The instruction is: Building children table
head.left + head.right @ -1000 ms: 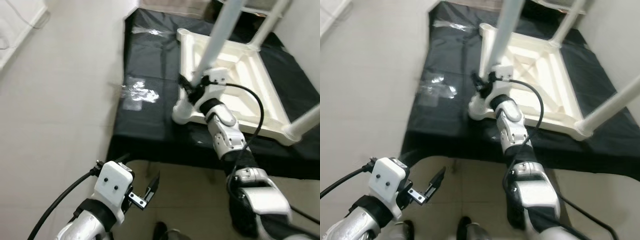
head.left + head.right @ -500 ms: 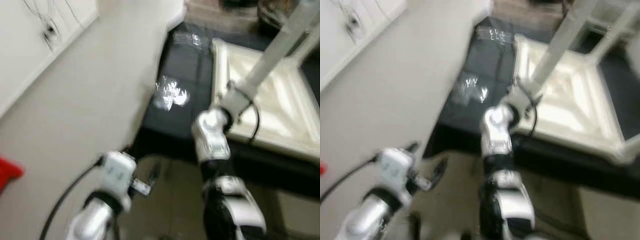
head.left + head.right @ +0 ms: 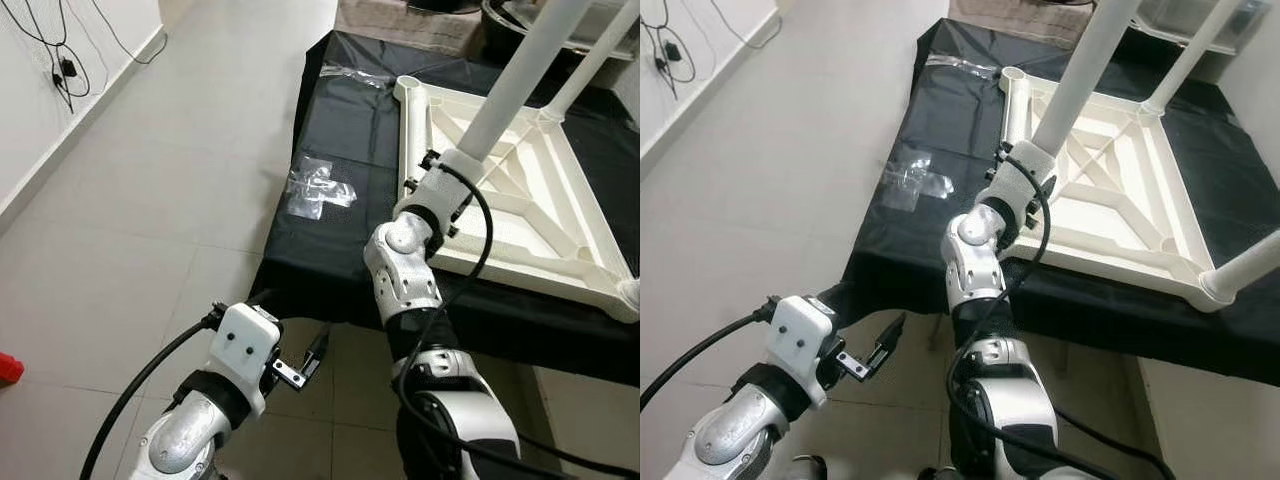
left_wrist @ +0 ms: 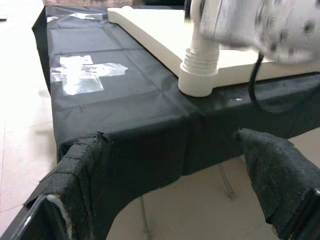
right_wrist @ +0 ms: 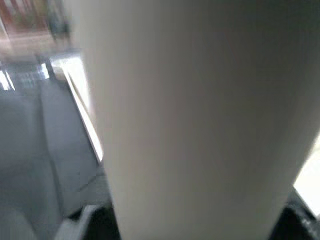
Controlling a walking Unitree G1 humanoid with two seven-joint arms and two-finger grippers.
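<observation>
A low platform draped in a black cover [image 3: 330, 230] carries a cream children's table top [image 3: 530, 215] lying upside down, its ribbed underside facing up, filling the right half of the platform up to the near edge. From its near-left corner a long white leg [image 3: 520, 75] rises, its long axis leaning up and to the right, away from the robot; its threaded base sits in the corner socket [image 4: 200, 82]. A second leg [image 3: 600, 50] stands at the far corner, a third at the right corner, and the far-left corner has an open socket. The right gripper [image 3: 440, 185] is wrapped around the leaning leg low down, closed on it. The tilt suggests the thread may be cross-seated; turning it now could jam or strip it, or drag the top across the slippery cover toward the near edge. Strips of clear tape are stuck near the cover's left edge. The left gripper [image 3: 305, 360] is held just off the near edge, fingers spread wide, empty.
</observation>
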